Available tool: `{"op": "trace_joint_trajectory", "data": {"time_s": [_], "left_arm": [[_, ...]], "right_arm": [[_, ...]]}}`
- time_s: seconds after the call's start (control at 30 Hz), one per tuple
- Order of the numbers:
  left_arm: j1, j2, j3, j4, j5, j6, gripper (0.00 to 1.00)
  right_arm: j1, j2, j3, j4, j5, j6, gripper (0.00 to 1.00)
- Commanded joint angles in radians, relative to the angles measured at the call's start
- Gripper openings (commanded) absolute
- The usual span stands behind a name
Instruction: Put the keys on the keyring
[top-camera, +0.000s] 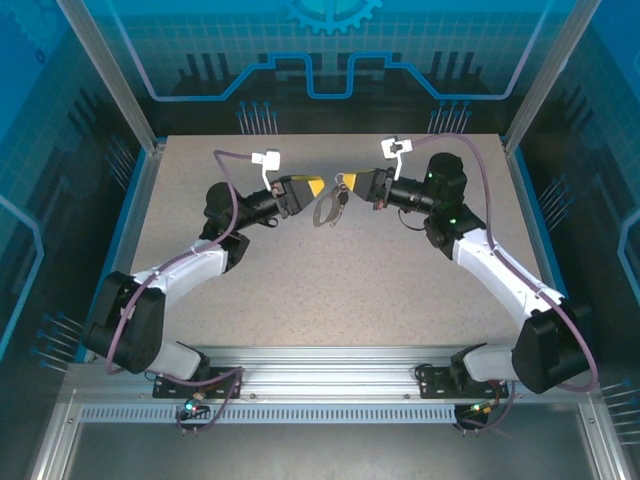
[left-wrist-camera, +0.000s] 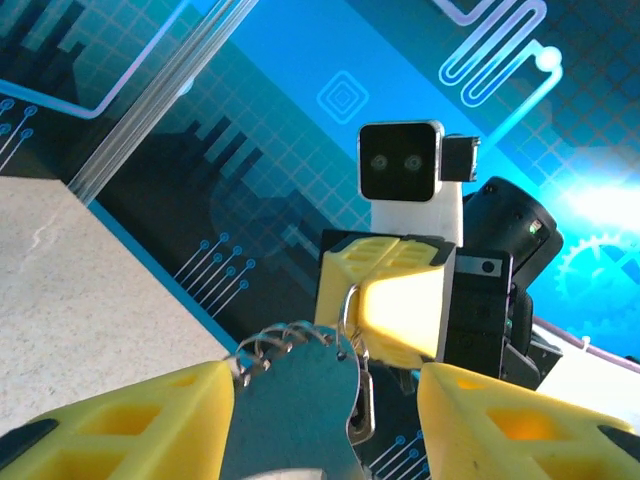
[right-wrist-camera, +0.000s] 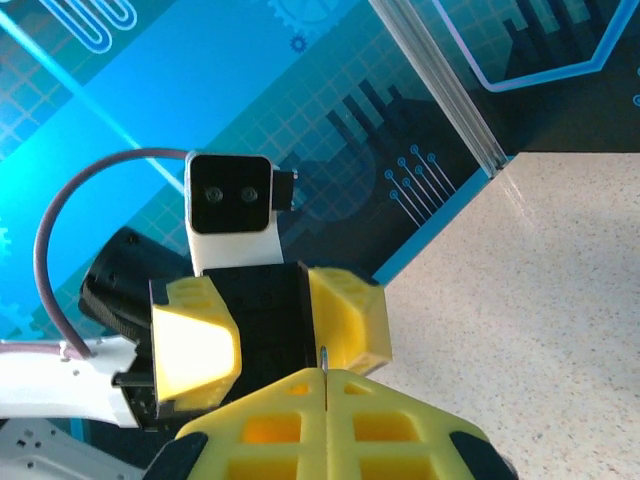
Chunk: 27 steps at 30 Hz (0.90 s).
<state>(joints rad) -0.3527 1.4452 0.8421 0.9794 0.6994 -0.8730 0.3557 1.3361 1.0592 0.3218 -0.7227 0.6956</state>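
Counter (top-camera: 330, 300): speckled beige slab inside a blue-panelled enclosure; both arms meet above its far middle.
Right pincer (right-wrist-camera: 325, 378): clenched, yellow fingers pressed flat on a thin silvery metal sliver (right-wrist-camera: 325, 358); I cannot tell whether that is the key's blade or the ring's wire.
Left pincer (left-wrist-camera: 325, 385): released, yellow fingers spread wide, facing the right one tip to tip.
Keyring (left-wrist-camera: 295, 405): dark blue-grey flat oval loop, off the counter between the left fingers, with a fringe of small silvery pieces (left-wrist-camera: 275, 340) on its upper rim.
Key (top-camera: 343, 198): tiny black-headed piece just beside the right tips, too small to read well.
Step in hand: probably passing the loop's weight to the right side.
Doing it well: hold the right clench firm and level. Draw the left arm straight back so neither finger snags the fringe, then re-grip the loop's plain end.
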Motion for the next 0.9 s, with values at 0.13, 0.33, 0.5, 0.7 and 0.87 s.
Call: {"op": "trace_joint_trajectory", "data": {"time_s": [0.13, 0.33, 0.5, 0.7, 0.87], "left_arm": [[0.024, -0.051, 0.126, -0.336, 0.128, 0.245, 0.57], [0.024, -0.045, 0.212, -0.566, 0.165, 0.41, 0.57], [0.024, -0.033, 0.239, -0.603, 0.201, 0.439, 0.55], [0.024, -0.015, 0.261, -0.604, 0.228, 0.432, 0.53], [0.023, 0.002, 0.272, -0.587, 0.243, 0.413, 0.53]], "right_arm": [[-0.038, 0.059, 0.147, -0.26, -0.193, -0.218, 0.0], [-0.045, 0.117, 0.235, -0.417, -0.253, -0.331, 0.0], [-0.045, 0.14, 0.247, -0.432, -0.277, -0.341, 0.0], [-0.044, 0.143, 0.242, -0.434, -0.284, -0.345, 0.0], [-0.041, 0.143, 0.24, -0.428, -0.285, -0.341, 0.0]]}}
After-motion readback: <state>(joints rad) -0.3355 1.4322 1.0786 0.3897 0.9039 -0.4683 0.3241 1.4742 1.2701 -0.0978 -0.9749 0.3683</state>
